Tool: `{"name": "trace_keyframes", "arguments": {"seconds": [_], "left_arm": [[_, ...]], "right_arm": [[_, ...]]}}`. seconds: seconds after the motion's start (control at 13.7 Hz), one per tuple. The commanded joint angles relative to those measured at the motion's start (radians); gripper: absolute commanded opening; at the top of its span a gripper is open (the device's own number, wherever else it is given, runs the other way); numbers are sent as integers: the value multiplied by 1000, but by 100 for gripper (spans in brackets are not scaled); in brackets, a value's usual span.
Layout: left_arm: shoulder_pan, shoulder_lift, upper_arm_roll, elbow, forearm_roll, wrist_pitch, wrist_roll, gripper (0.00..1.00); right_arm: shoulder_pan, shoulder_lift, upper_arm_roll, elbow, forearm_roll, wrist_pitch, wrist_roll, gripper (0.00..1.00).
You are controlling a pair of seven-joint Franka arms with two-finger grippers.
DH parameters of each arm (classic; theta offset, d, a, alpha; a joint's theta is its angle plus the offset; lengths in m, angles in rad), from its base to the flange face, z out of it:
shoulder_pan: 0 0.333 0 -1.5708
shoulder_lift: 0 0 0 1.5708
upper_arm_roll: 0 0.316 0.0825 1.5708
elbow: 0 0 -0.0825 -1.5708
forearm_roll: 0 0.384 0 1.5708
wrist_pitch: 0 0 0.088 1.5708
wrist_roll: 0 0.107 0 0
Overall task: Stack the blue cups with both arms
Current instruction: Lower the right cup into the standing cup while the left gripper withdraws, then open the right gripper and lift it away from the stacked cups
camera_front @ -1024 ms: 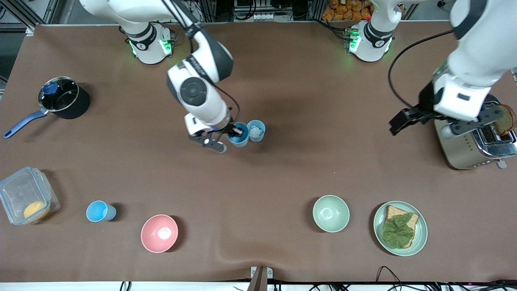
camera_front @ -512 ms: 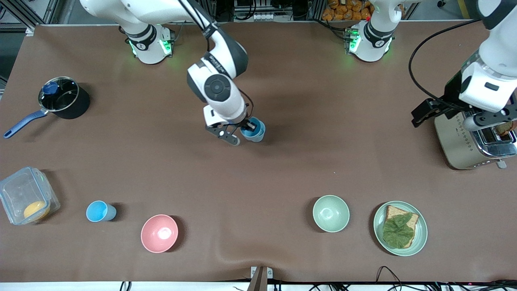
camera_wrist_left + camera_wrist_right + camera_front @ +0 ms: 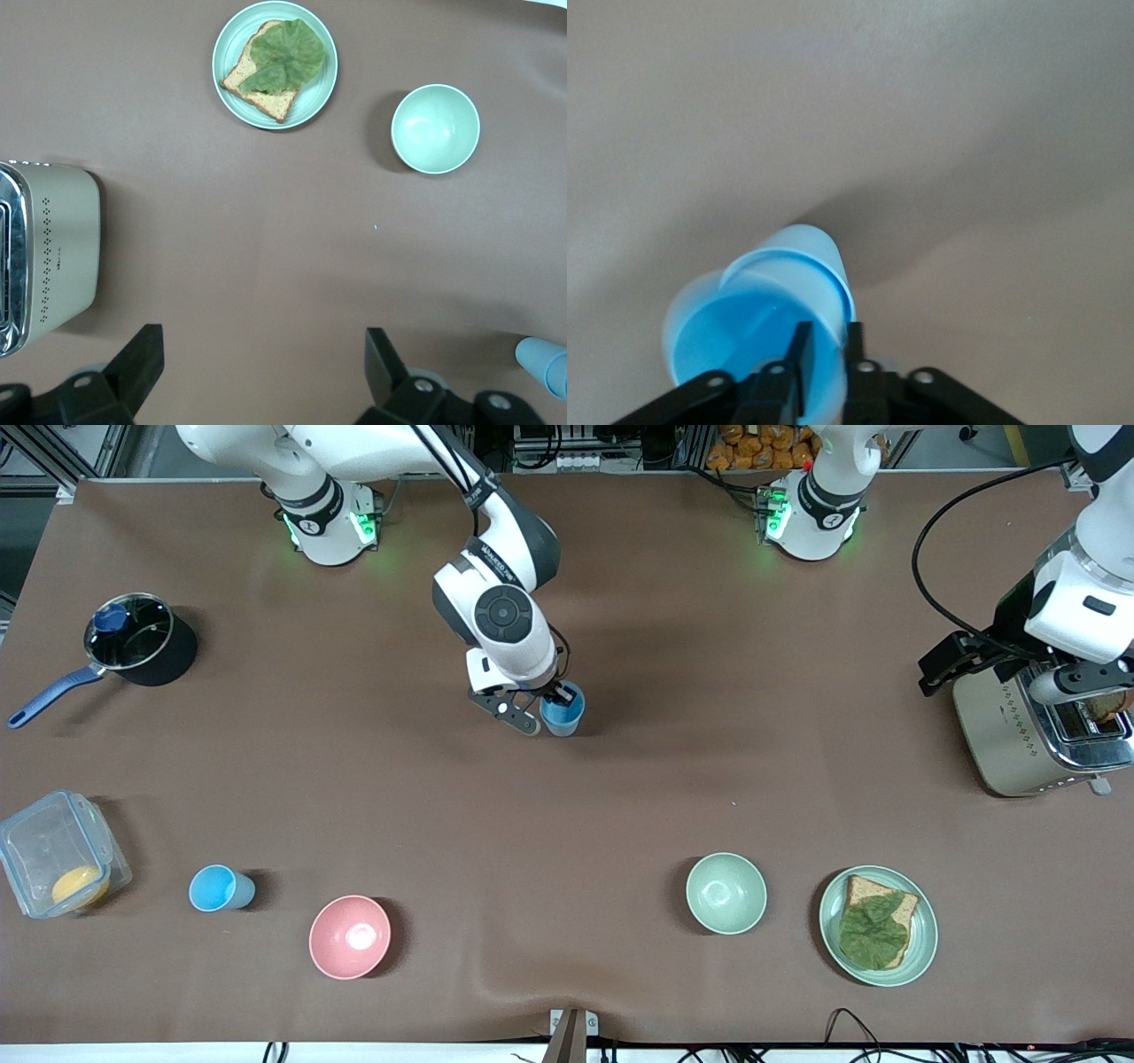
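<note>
- Front view: the right arm's tool (image 3: 547, 707) is down at mid-surface, clamped on the rim of a bright sky-blue tapered plastic cup (image 3: 562, 713). This cup sits inside a duller grey-blue cup whose rim barely shows around it, so the pair reads as one stack on the brown cloth-covered surface (image 3: 620, 797).
- Front view: another small sky-blue plastic cup (image 3: 218, 888) stands near the front camera toward the right arm's end of the surface, between a clear plastic box holding something orange (image 3: 58, 865) and a round pink bowl (image 3: 349, 936).
- Front view: the left arm's tool (image 3: 1019, 682) hangs over a silver metal toaster (image 3: 1019, 740) at the left arm's end. A pale green bowl (image 3: 726, 892) and a pale green plate with bread and a lettuce leaf (image 3: 877, 926) lie nearer to the front camera than the toaster.
- Left wrist view: the left tool (image 3: 264, 367) has its two black fingers spread wide apart, gripping nothing, with the toaster (image 3: 53, 257), the plate (image 3: 275, 64) and the green bowl (image 3: 435, 128) below it.
- Right wrist view: the right tool's fingers (image 3: 799, 359) pinch the wall of the sky-blue cup (image 3: 757, 332), one inside and one outside, and the paler outer cup (image 3: 811, 257) wraps around it.
</note>
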Motion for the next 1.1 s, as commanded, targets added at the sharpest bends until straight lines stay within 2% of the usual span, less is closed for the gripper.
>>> {"name": "trace_keyframes", "arguments": {"seconds": [0.0, 0.29, 0.73, 0.88, 1.02], "left_arm": [[10, -1, -4, 7, 21, -15, 34, 100], [8, 5, -7, 5, 21, -15, 34, 100], [8, 3, -10, 7, 21, -21, 41, 100], [8, 3, -10, 5, 21, -22, 41, 100], [8, 3, -10, 5, 21, -22, 41, 100]], "right_arm": [[-27, -10, -3, 26, 2, -16, -18, 100], [-187, -113, -9, 28, 1, -201, -404, 100], [-543, -253, -9, 20, -4, -460, -996, 100], [-672, -299, -6, 14, -4, -508, -1085, 100], [-755, -358, -3, 6, -6, -511, -1154, 100]]}}
